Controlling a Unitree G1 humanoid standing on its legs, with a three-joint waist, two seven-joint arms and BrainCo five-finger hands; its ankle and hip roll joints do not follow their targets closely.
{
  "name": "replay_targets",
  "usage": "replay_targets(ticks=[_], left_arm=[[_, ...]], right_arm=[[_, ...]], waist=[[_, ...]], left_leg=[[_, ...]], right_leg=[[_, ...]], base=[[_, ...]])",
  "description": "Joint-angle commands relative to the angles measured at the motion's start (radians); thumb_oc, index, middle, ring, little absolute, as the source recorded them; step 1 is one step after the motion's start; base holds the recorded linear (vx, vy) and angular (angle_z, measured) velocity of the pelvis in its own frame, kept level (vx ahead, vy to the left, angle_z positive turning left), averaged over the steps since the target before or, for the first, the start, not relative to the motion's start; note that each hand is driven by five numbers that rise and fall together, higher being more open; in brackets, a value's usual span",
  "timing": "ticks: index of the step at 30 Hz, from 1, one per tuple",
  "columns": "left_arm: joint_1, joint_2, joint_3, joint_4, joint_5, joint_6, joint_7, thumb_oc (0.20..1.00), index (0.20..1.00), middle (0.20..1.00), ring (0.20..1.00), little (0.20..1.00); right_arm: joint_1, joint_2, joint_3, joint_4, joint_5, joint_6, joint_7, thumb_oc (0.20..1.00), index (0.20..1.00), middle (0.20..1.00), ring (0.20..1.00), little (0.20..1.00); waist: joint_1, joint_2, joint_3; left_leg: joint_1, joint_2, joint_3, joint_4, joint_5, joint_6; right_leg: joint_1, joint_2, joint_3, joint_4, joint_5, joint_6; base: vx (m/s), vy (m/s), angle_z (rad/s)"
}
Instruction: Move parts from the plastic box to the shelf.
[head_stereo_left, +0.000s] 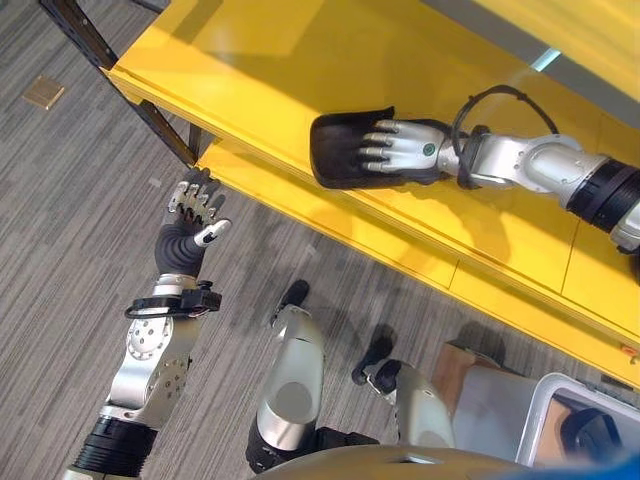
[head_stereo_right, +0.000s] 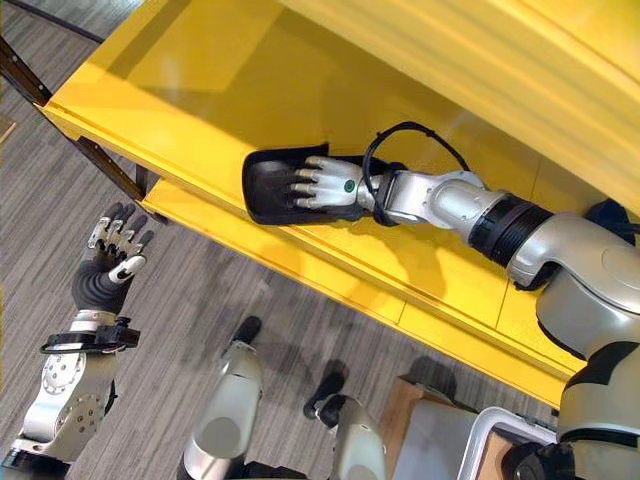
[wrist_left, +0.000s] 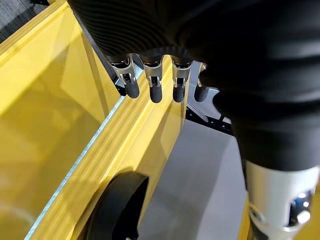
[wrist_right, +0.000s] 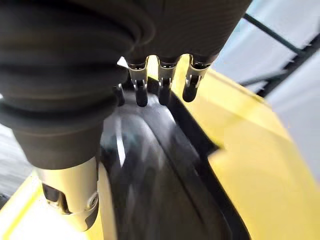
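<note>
A black curved plastic part (head_stereo_left: 340, 150) lies on the yellow shelf board (head_stereo_left: 260, 70), close to its front edge. My right hand (head_stereo_left: 405, 145) moves above the part with straight fingers (wrist_right: 162, 87); the part's glossy surface (wrist_right: 150, 190) runs under them. My left hand (head_stereo_left: 190, 225) hangs over the grey floor just in front of the shelf's edge, fingers (wrist_left: 155, 85) straight and holding nothing. The pale plastic box (head_stereo_left: 535, 415) sits at the lower right with a dark part (head_stereo_left: 590, 430) inside.
A lower yellow ledge (head_stereo_left: 400, 250) juts out below the shelf board. The shelf's dark metal leg (head_stereo_left: 150, 115) stands at its left end, close to my left hand. A brown cardboard piece (head_stereo_left: 455, 375) lies beside the box. Grey carpet (head_stereo_left: 70, 200) spreads to the left.
</note>
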Motion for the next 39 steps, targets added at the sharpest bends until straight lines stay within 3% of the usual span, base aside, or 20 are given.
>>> replay_targets(ticks=[1, 13, 18, 22, 23, 24, 26, 27, 28, 33, 39], left_arm=[[0.000, 0.024, 0.017, -0.026, -0.008, -0.050, 0.001, 1.000, 1.000, 1.000, 1.000, 1.000], [0.001, 0.012, 0.000, -0.017, -0.020, -0.054, -0.013, 1.000, 1.000, 1.000, 1.000, 1.000], [0.018, -0.044, 0.019, -0.014, -0.011, -0.057, 0.001, 1.000, 1.000, 1.000, 1.000, 1.000], [0.026, -0.098, 0.040, -0.010, 0.003, -0.061, 0.010, 1.000, 1.000, 1.000, 1.000, 1.000], [0.025, -0.092, 0.038, -0.010, 0.003, -0.061, 0.010, 1.000, 1.000, 1.000, 1.000, 1.000], [0.028, -0.103, 0.040, -0.010, 0.009, -0.060, 0.011, 1.000, 1.000, 1.000, 1.000, 1.000], [0.037, -0.126, 0.042, -0.006, 0.022, -0.062, 0.008, 1.000, 1.000, 1.000, 1.000, 1.000], [0.043, -0.136, 0.043, -0.006, 0.016, -0.067, 0.006, 1.000, 1.000, 1.000, 1.000, 1.000], [0.041, -0.137, 0.039, -0.005, 0.009, -0.069, 0.003, 1.000, 1.000, 1.000, 1.000, 1.000], [0.038, -0.145, 0.033, 0.007, -0.012, -0.074, 0.024, 1.000, 1.000, 1.000, 1.000, 1.000], [0.030, -0.148, 0.022, 0.011, -0.030, -0.064, 0.055, 1.000, 1.000, 1.000, 1.000, 1.000]], right_arm=[[-0.085, -0.057, 0.045, -0.036, 0.006, 0.031, -0.034, 1.000, 1.000, 1.000, 1.000, 1.000], [-0.010, -0.181, 0.045, 0.052, -0.050, 0.075, -0.101, 1.000, 1.000, 1.000, 1.000, 1.000], [-0.014, -0.274, 0.042, -0.033, -0.008, 0.100, -0.165, 1.000, 1.000, 1.000, 1.000, 1.000], [0.153, -0.366, -0.223, -0.264, 0.178, 0.090, -0.170, 1.000, 1.000, 1.000, 1.000, 1.000], [0.169, -0.370, -0.240, -0.270, 0.177, 0.091, -0.166, 1.000, 1.000, 1.000, 1.000, 1.000], [0.244, -0.368, -0.349, -0.308, 0.240, 0.092, -0.161, 1.000, 1.000, 1.000, 1.000, 1.000], [0.503, -0.282, -0.697, -0.381, 0.431, 0.086, -0.177, 1.000, 1.000, 1.000, 1.000, 1.000], [0.626, -0.183, -0.844, -0.413, 0.555, 0.060, -0.188, 1.000, 1.000, 1.000, 1.000, 1.000], [0.659, -0.129, -0.892, -0.431, 0.624, 0.047, -0.183, 1.000, 1.000, 1.000, 1.000, 1.000], [0.741, 0.096, -0.980, -0.489, 0.852, 0.006, -0.184, 1.000, 1.000, 1.000, 1.000, 1.000], [0.752, 0.334, -0.975, -0.511, 1.108, -0.042, -0.179, 1.000, 1.000, 1.000, 1.000, 1.000]], waist=[[-0.022, 0.007, -0.022], [-0.064, 0.023, -0.041], [-0.108, 0.054, -0.048], [-0.148, 0.062, -0.043], [-0.146, 0.058, -0.045], [-0.151, 0.058, -0.044], [-0.164, 0.063, -0.040], [-0.168, 0.067, -0.037], [-0.167, 0.068, -0.036], [-0.171, 0.068, -0.035], [-0.176, 0.065, -0.036]], left_leg=[[0.008, 0.044, -0.048, -0.005, -0.076, 0.025], [0.018, 0.056, -0.026, -0.012, -0.075, 0.021], [0.022, 0.062, -0.008, -0.014, -0.074, 0.021], [0.022, 0.066, 0.009, -0.005, -0.076, 0.024], [0.019, 0.064, 0.008, -0.008, -0.070, 0.025], [0.018, 0.063, 0.008, -0.007, -0.070, 0.026], [0.019, 0.063, 0.018, 0.006, -0.079, 0.031], [0.022, 0.062, 0.022, 0.007, -0.080, 0.034], [0.023, 0.062, 0.026, 0.007, -0.080, 0.035], [0.027, 0.060, 0.037, -0.002, -0.071, 0.039], [0.031, 0.061, 0.050, -0.014, -0.063, 0.040]], right_leg=[[0.065, -0.035, 0.091, 0.020, -0.036, 0.061], [0.062, -0.035, 0.105, 0.008, -0.032, 0.069], [0.058, -0.033, 0.119, 0.004, -0.026, 0.071], [0.052, -0.034, 0.133, -0.001, -0.016, 0.072], [0.050, -0.035, 0.132, -0.004, -0.011, 0.073], [0.049, -0.035, 0.134, -0.005, -0.008, 0.073], [0.048, -0.036, 0.145, 0.000, -0.009, 0.071], [0.049, -0.035, 0.150, -0.005, -0.005, 0.071], [0.050, -0.036, 0.151, -0.007, -0.002, 0.071], [0.051, -0.034, 0.161, -0.025, 0.011, 0.070], [0.053, -0.032, 0.169, -0.052, 0.029, 0.070]], base=[[0.00, 0.000, 0.00], [0.00, -0.003, -0.02], [0.00, 0.006, -0.09], [-0.01, 0.023, -0.06], [-0.02, 0.011, -0.05], [-0.01, 0.007, -0.13], [-0.01, 0.010, -0.21], [-0.02, 0.006, -0.15], [-0.02, -0.005, -0.09], [-0.02, -0.003, -0.10], [0.00, 0.000, 0.00]])
